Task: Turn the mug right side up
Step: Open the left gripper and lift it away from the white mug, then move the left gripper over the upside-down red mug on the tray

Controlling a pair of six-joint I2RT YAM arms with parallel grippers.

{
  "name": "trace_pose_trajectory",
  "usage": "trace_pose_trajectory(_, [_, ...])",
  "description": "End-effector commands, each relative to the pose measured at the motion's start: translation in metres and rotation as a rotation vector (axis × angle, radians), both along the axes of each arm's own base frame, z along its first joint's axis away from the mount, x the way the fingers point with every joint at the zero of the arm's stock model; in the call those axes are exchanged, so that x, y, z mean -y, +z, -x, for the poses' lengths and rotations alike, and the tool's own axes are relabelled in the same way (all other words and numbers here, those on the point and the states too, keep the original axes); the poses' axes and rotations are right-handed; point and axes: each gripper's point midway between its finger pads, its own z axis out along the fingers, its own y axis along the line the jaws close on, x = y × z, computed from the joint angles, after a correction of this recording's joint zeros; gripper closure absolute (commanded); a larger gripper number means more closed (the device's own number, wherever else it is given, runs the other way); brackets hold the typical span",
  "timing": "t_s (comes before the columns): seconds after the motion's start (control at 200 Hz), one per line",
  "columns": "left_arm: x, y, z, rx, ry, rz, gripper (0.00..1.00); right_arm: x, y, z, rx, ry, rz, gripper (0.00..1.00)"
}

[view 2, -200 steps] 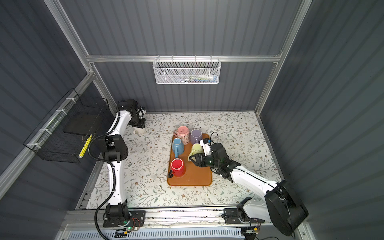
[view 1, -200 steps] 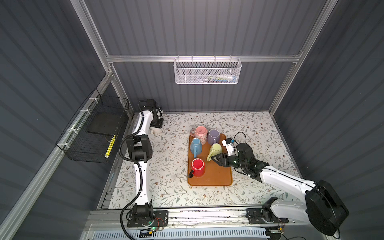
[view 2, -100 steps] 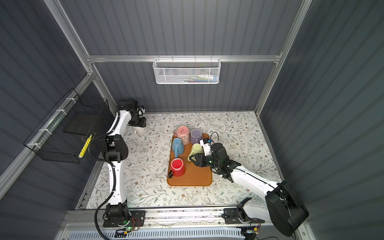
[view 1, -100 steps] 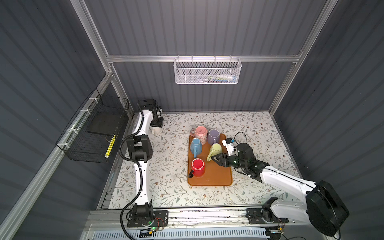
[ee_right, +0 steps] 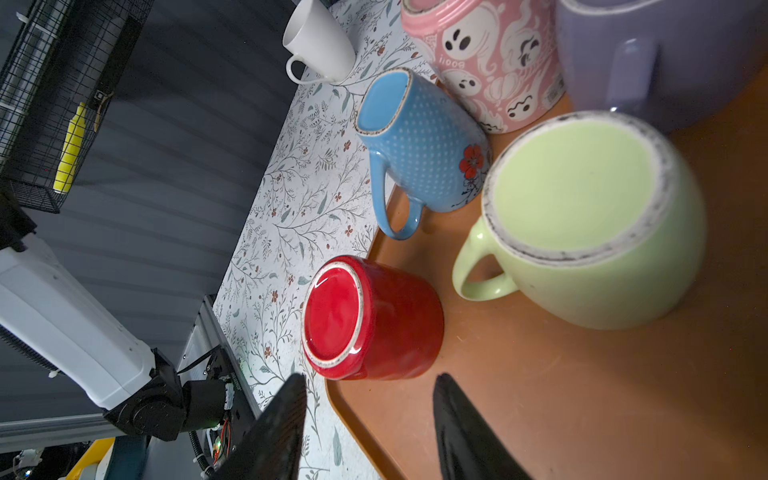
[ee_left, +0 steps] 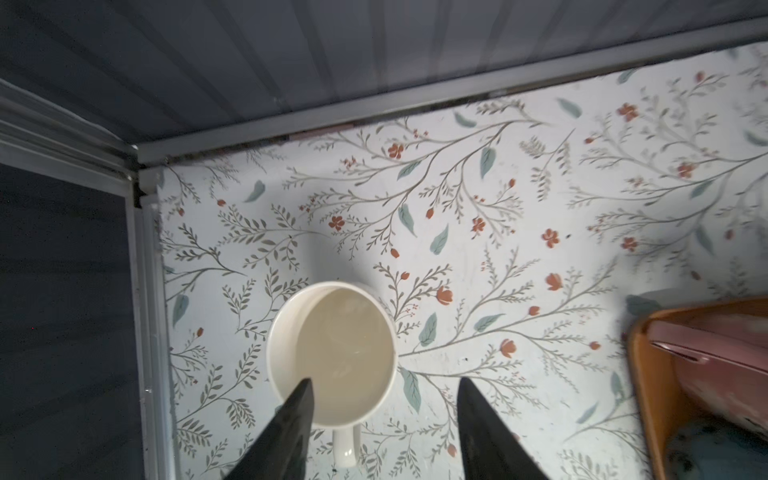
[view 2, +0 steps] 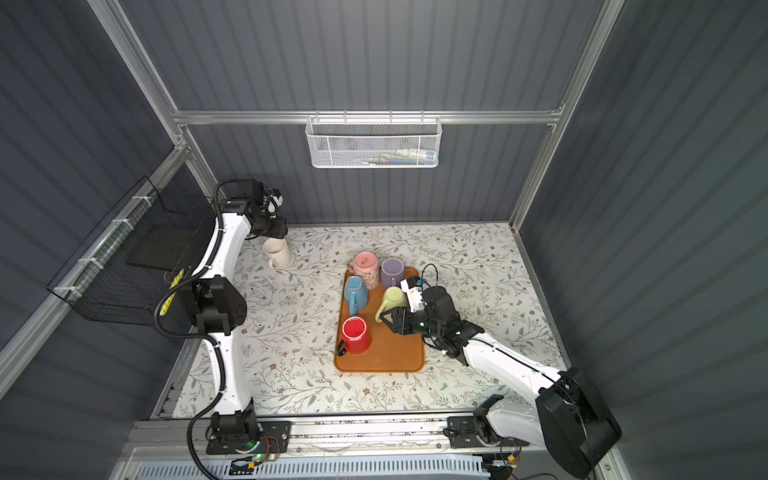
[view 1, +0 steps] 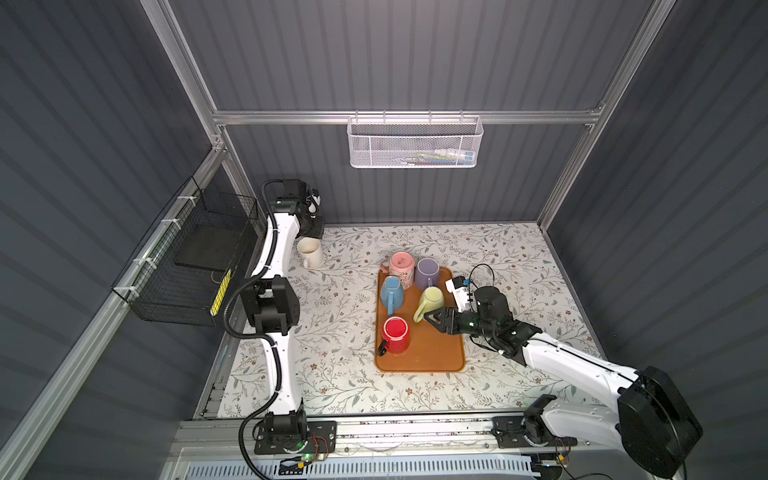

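Dark ribbed walls close round your floral worktop (view 1: 353,257). By its back-left corner the white mug (view 1: 309,252) stands mouth up, axis vertical, handle toward the front edge. Your left fingers (ee_left: 286,432) hang spread above it, pinching nothing; whether one tip touches the rim cannot be told. That mug looks finished.

On the tray (view 1: 436,357), the green mug (view 1: 431,298) and red mug (view 1: 396,332) sit base up. Your right fingers (ee_right: 282,428) are spread and empty, just beside the green mug's handle, which points toward the tray's front-left corner; its axis is vertical, mouth down. The step in hand looks like your left hand drawing up from the white mug. Next, draw the left arm back and leave the green mug where it is.
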Motion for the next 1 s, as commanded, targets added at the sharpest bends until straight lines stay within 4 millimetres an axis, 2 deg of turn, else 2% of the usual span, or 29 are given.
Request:
trace_pose_trajectory(0.0, [0.022, 0.026, 0.021, 0.035, -0.05, -0.017, 0.44, 0.001, 0.012, -0.002, 0.038, -0.001, 0.01, 0.48])
trace_pose_trajectory(0.06, [0.034, 0.032, 0.034, 0.046, -0.073, -0.019, 0.44, 0.002, 0.013, -0.002, 0.048, -0.002, 0.014, 0.48])
trace_pose_trajectory(0.215, [0.083, 0.042, 0.081, 0.073, -0.175, -0.037, 0.44, 0.007, 0.016, -0.004, 0.078, -0.007, 0.059, 0.48])
trace_pose_trajectory(0.405, [0.111, 0.058, 0.153, 0.089, -0.215, 0.025, 0.44, 0.014, 0.029, -0.01, 0.12, -0.008, 0.107, 0.47])
trace_pose_trajectory(0.505, [0.121, 0.056, 0.191, 0.067, -0.245, 0.049, 0.43, 0.018, 0.033, -0.014, 0.134, -0.014, 0.113, 0.46])
trace_pose_trajectory(0.62, [0.131, 0.037, 0.226, -0.012, -0.277, 0.046, 0.44, 0.023, 0.036, -0.021, 0.14, -0.014, 0.125, 0.46])
trace_pose_trajectory(0.705, [0.146, 0.021, 0.25, -0.067, -0.327, 0.084, 0.44, 0.03, 0.039, -0.027, 0.152, -0.027, 0.154, 0.46])
trace_pose_trajectory(0.72, [0.146, 0.008, 0.257, -0.1, -0.334, 0.086, 0.44, 0.031, 0.039, -0.028, 0.153, -0.028, 0.158, 0.46])
trace_pose_trajectory(0.775, [0.151, -0.012, 0.28, -0.176, -0.378, 0.096, 0.44, 0.037, 0.043, -0.031, 0.159, -0.041, 0.174, 0.46])
trace_pose_trajectory(0.856, [0.151, -0.035, 0.301, -0.241, -0.376, 0.123, 0.44, 0.043, 0.047, -0.033, 0.171, -0.051, 0.188, 0.46])
trace_pose_trajectory(0.876, [0.153, -0.038, 0.305, -0.249, -0.377, 0.134, 0.44, 0.049, 0.057, -0.033, 0.205, -0.074, 0.187, 0.45])
trace_pose_trajectory(0.996, [0.161, -0.055, 0.32, -0.253, -0.367, 0.156, 0.44, 0.063, 0.062, -0.039, 0.226, -0.122, 0.207, 0.45])
